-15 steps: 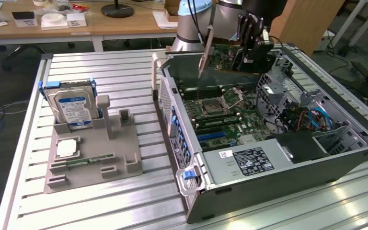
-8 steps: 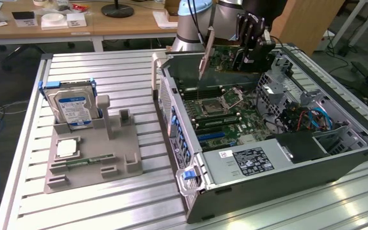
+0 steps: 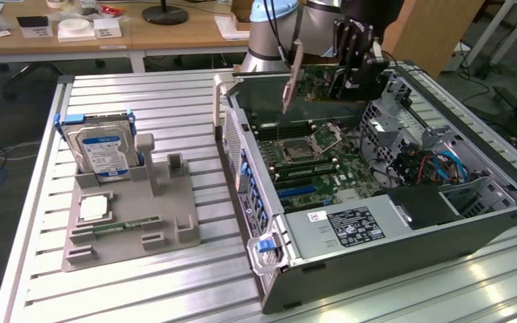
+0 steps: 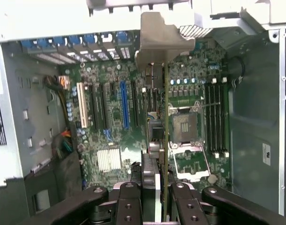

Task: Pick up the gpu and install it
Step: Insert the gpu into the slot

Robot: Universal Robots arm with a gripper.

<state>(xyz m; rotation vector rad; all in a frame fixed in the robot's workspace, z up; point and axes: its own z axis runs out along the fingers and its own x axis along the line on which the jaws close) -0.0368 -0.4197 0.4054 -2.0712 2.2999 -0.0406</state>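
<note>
Gripper (image 4: pixel 157 190): clamped on the gpu (image 4: pixel 165 117), which hangs edge-down above the motherboard (image 4: pixel 110 122), unseated.
Step tip: keep the card upright and parallel to the blue slot (image 4: pixel 124 105), with the bracket at the rear wall.
Case (image 3: pixel 375 235): open, lying on its side.
Surface: slatted metal table (image 3: pixel 151 289); hard drive (image 3: pixel 104 153) well apart.
Room: wooden desk (image 3: pixel 151 33) behind.

Robotics lab: aluminium workbench (image 3: pixel 151 94), open computer case (image 3: pixel 393 264), desks (image 3: pixel 182 35) behind

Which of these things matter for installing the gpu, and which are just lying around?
In the job: gpu, held by the fingers over the open case; motherboard.
Lying about: hard drive; memory stick; grey holder under both.
</note>
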